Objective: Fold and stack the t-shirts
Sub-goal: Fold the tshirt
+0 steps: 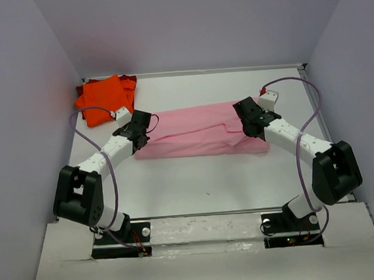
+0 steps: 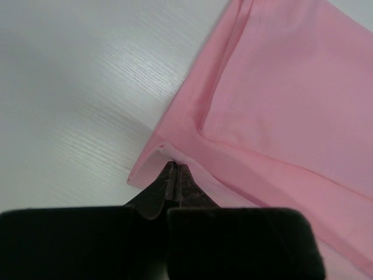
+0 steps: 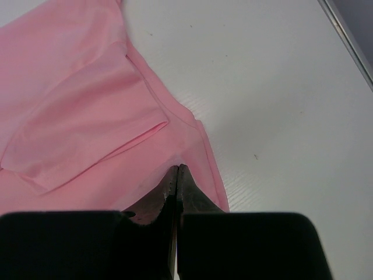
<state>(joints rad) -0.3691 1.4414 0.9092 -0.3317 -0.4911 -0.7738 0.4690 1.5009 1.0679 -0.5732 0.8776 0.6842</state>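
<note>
Left tool [image 2: 176, 167], right tool [image 3: 177, 168]: each pinched one end of pink t-shirt [image 1: 193, 133]; orange t-shirt [image 1: 100, 97] lay beyond its left end.

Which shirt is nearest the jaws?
The pink shirt, spread mid-table: left gripper and right gripper are shut on its ends. The orange shirt lies on the red shirt, far left.

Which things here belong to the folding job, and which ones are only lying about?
Belong to the job: pink t-shirt, pinched by the left gripper and the right gripper; orange t-shirt; dark red t-shirt peeking from under it.
Just surroundings: white table; side walls.
</note>
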